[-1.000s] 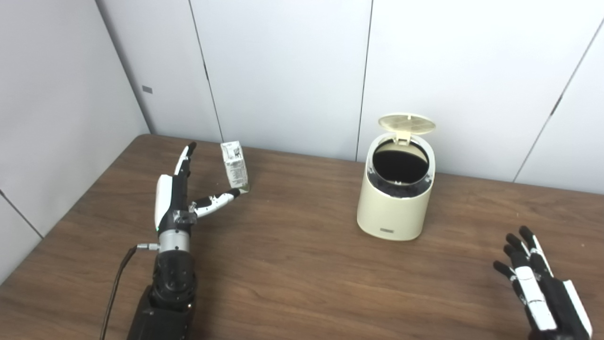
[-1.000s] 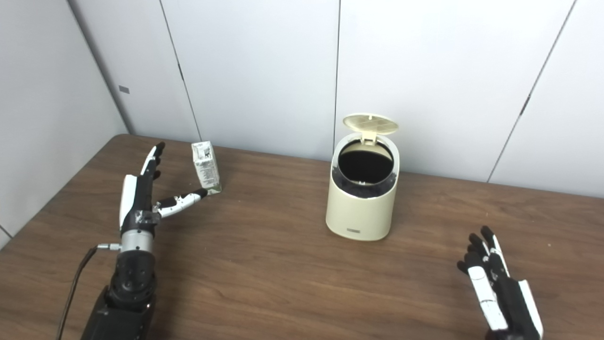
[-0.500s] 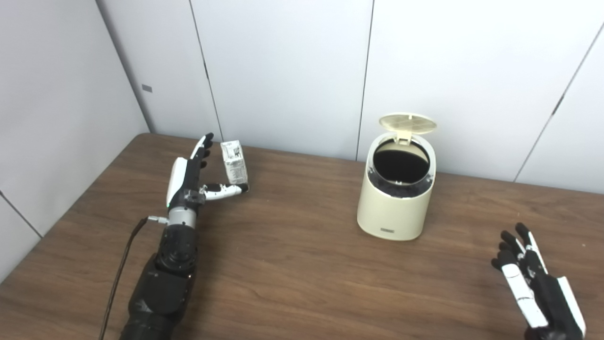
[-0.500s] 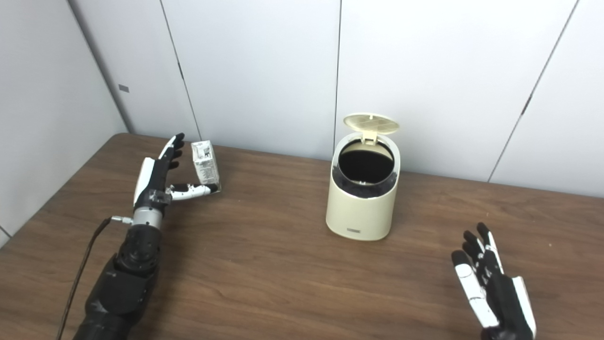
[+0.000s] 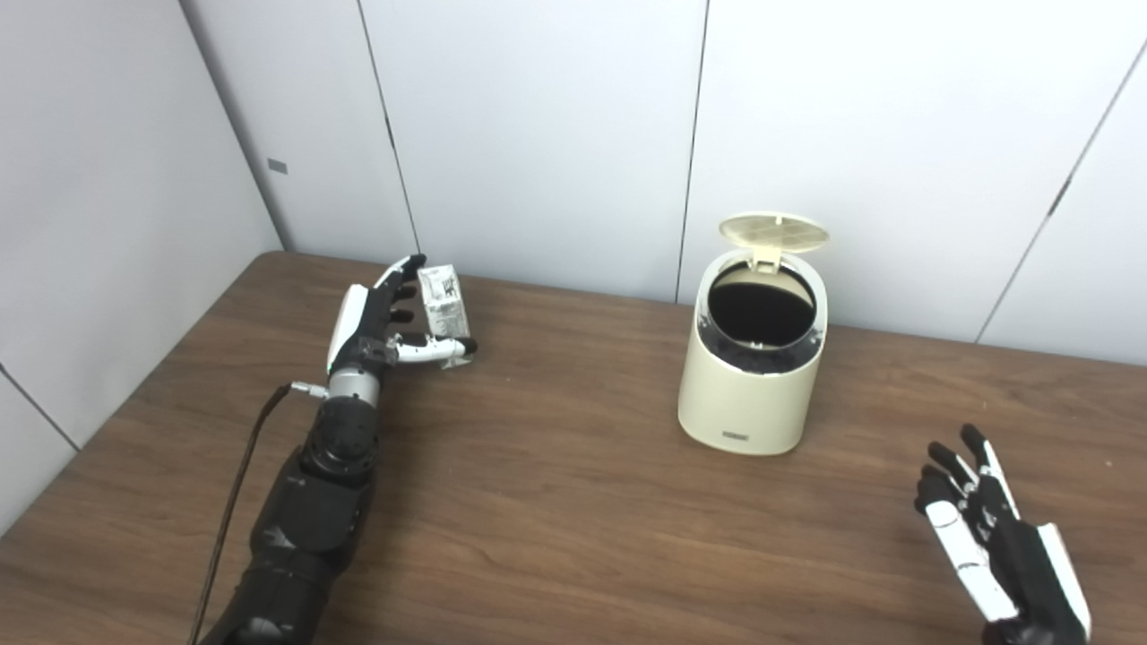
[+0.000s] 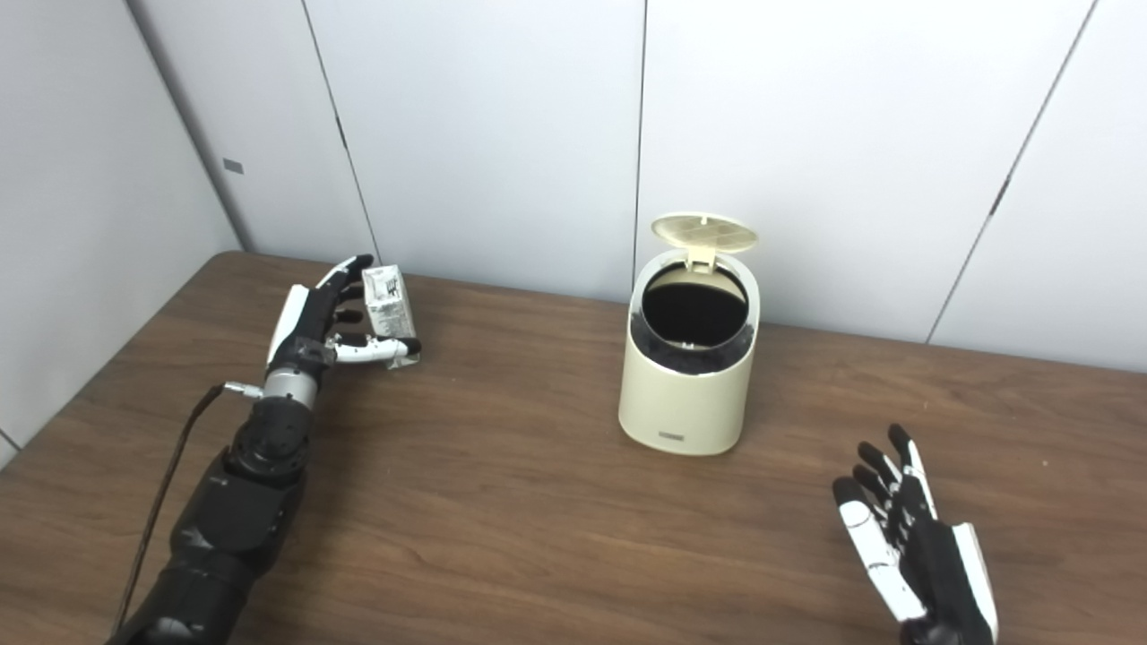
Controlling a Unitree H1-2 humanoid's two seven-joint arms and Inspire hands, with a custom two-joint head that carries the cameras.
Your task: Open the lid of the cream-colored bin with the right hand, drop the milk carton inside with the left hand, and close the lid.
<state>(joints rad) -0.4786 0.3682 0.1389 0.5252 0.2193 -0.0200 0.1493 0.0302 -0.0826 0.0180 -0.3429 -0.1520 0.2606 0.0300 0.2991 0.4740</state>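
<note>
Left hand (image 5: 381,318) reaches far out at 10 o'clock on the table (image 5: 556,502), arm stretched long, black segmented forearm with a cable trailing off the wrist. Fingers extended up along the left face of the milk carton (image 5: 445,305), thumb crossing low in front of it. The hand brackets the carton, touching or nearly so; cannot tell if the grasp is really closed. Carton stands upright with a slight tilt, small rectangular box, white with printed panels, close to the back wall.

Cream-colored bin (image 5: 751,376) at 1 o'clock, well apart from the carton. Smooth matte plastic, rounded cylinder, small dark label low on the front. Lid (image 5: 773,231) flipped up on the rear hinge, ribbed underside showing, round mouth dark inside with a black rim.

Right hand (image 6: 909,546) at 5 o'clock, low over the table, released, fingers spread and pointing up and away, holding nothing. White plates on black fingers, glossy.

Table is dark wood-grain laminate; pale panelled walls behind.
</note>
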